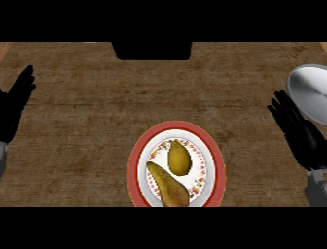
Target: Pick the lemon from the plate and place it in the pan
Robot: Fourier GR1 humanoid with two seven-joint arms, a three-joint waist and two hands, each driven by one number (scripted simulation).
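Observation:
A red-rimmed white plate [139, 160] lies at the lower middle of the counter. On it rests a yellow lemon [179, 157], with a longer brownish fruit [168, 186] beside and below it. The grey pan [323, 95] sits at the right edge, partly cut off by the view. My right hand [301, 135] stands open, fingers up, just left of the pan and right of the plate. My left hand [5, 112] rests open at the far left, fingers up. Neither hand touches anything.
A dark block [153, 50] sits at the counter's far edge, top middle. Brown counter surface stretches between the hands and above the plate. Lighter wood strips run along the left and right borders.

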